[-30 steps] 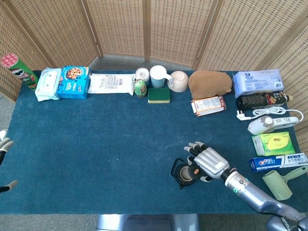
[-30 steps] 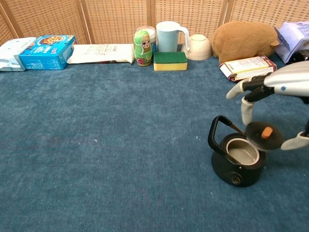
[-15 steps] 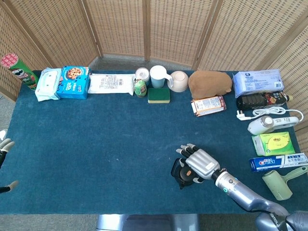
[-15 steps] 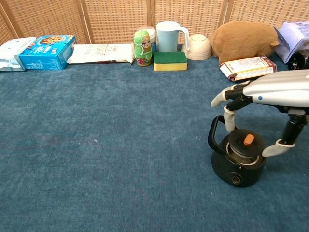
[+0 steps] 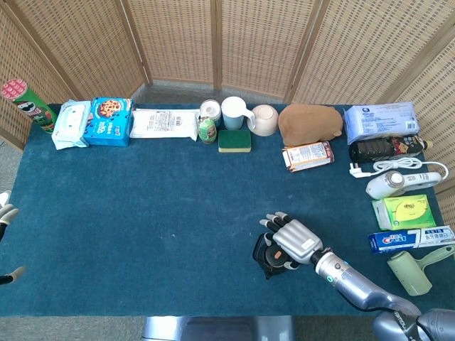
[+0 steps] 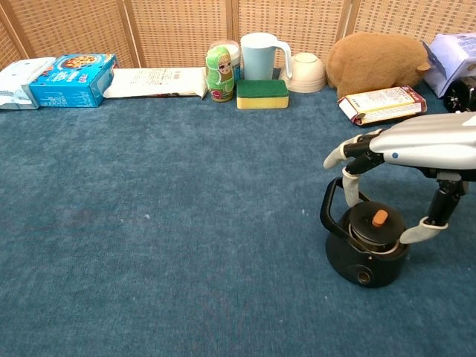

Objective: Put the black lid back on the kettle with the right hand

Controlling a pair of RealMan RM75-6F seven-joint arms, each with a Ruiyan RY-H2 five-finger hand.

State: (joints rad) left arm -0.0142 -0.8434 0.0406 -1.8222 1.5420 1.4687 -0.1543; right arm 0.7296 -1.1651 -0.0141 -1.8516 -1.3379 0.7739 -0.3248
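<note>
The black kettle (image 6: 363, 265) stands on the blue cloth at the near right, its handle up on the left side. The black lid (image 6: 370, 225) with an orange knob is tilted just over the kettle's mouth. My right hand (image 6: 407, 141) arches over it, with the thumb at the lid's right rim and a finger (image 6: 350, 192) at its left rim, holding it. From the head view my right hand (image 5: 293, 240) covers only part of the kettle (image 5: 264, 260). Only the pale fingertips of my left hand (image 5: 6, 215) show at the far left edge, apart and holding nothing.
Along the back stand a blue box (image 6: 73, 79), a green doll (image 6: 219, 74), a pale jug (image 6: 260, 55), a sponge (image 6: 262, 94), a bowl (image 6: 306, 71) and a brown plush (image 6: 378, 61). A snack box (image 6: 383, 104) lies behind the kettle. Toothpaste (image 5: 411, 239) and other boxes line the right edge.
My right hand moved left and down with the lid. The lid went from hanging right of the kettle's mouth to tilted over it, and is still held there.
</note>
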